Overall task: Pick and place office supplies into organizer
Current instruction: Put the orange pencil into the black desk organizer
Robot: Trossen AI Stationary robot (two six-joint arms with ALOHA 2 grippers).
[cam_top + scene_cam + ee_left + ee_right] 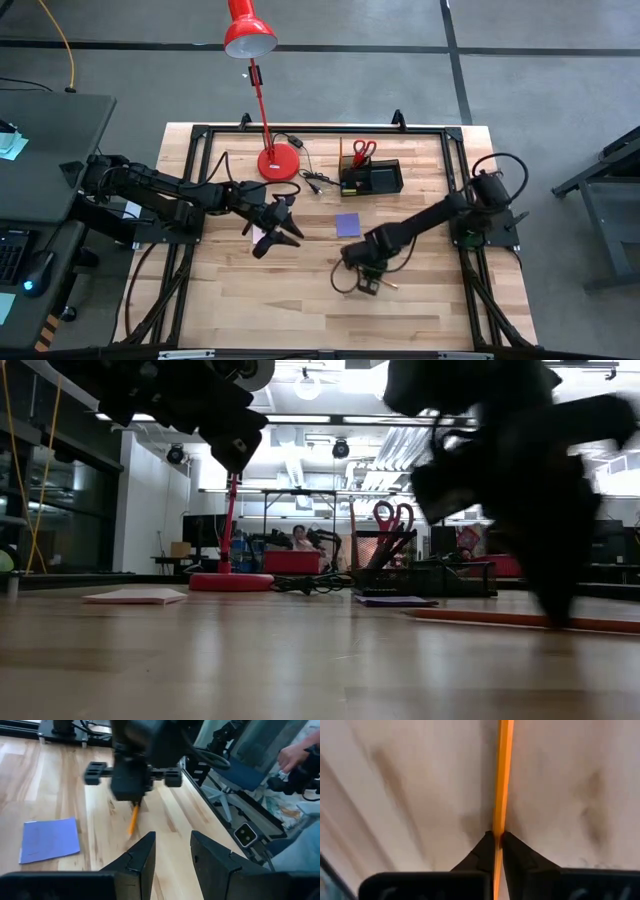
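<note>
The right gripper (498,840) had its jaws pinched on an orange pencil (503,775) lying flat, its length running straight ahead, while the left gripper (172,852) hovered spread, farther off.

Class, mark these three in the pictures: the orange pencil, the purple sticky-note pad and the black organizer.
orange pencil (502,780): right wrist view, on its shaft above the fingertips.
purple sticky-note pad (348,225): high view, centre of its top sheet.
black organizer (385,182): high view, on its front wall.
</note>
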